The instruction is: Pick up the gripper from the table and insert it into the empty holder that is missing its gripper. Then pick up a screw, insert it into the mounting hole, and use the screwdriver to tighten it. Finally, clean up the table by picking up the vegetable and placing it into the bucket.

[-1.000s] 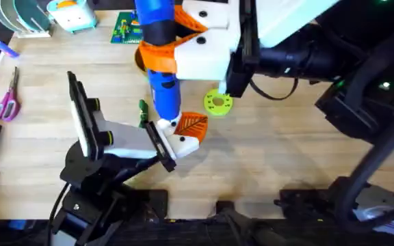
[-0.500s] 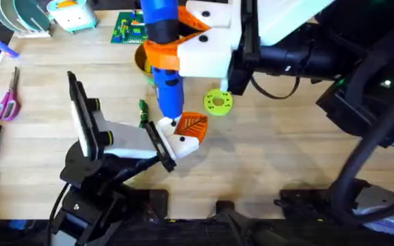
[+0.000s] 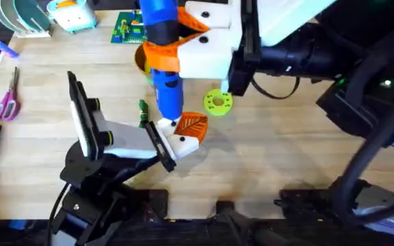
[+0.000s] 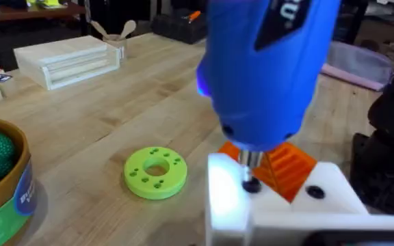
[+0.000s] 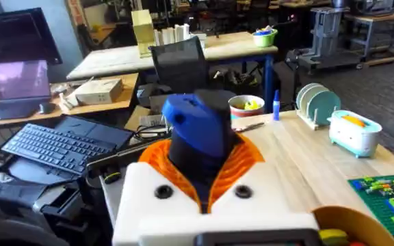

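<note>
My right gripper (image 3: pixel 161 58) is shut on the blue screwdriver (image 3: pixel 164 82), holding it upright. Its orange pads clasp the handle (image 5: pixel 198 133) in the right wrist view. The metal tip (image 4: pixel 250 171) stands on a dark screw head in the white holder (image 4: pixel 286 212). The orange ribbed gripper (image 3: pixel 192 126) sits in that holder, at the end of my left arm (image 3: pixel 125 140). Behind the screwdriver stands the yellow bucket (image 4: pixel 9 198) with a green knobbly ball inside. A small green piece (image 3: pixel 143 109) lies on the table (image 3: pixel 272 150) beside the left arm.
A round green disc (image 3: pixel 217 102) lies just right of the screwdriver. Pink scissors (image 3: pixel 7 102) lie at the far left, and a green board (image 3: pixel 124 27) and a dish rack (image 3: pixel 22 17) at the back. The table's right half holds a white wooden box, a cup of wooden spoons and some blocks.
The right gripper and screwdriver have shifted slightly to the right, the tip staying at the holder. The left arm has not moved.
</note>
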